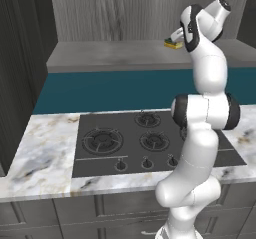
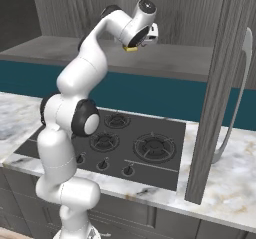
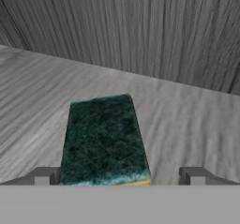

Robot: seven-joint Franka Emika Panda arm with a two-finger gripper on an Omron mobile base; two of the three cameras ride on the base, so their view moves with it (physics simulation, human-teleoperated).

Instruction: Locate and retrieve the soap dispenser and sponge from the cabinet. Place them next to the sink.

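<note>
A: So, progress?

B: Early. Sponge (image 3: 104,141) lies flat on the cabinet (image 3: 140,35) shelf, not gripped yet. Gripper (image 3: 119,177) is spread wide, one fingertip (image 3: 43,176) on each side of the sponge, apart from it. Grasp looks next, then the carry to the sink.

A: Soap dispenser?

B: Can't report on it. Nothing placed as far as I can tell.

A: Views differ?

B: Hand view gives the green top and finger gaps. Right base view has just a yellow edge past the arm (image 1: 205,68), plus stovetop (image 1: 145,140) and counter (image 1: 40,158) below.
</note>
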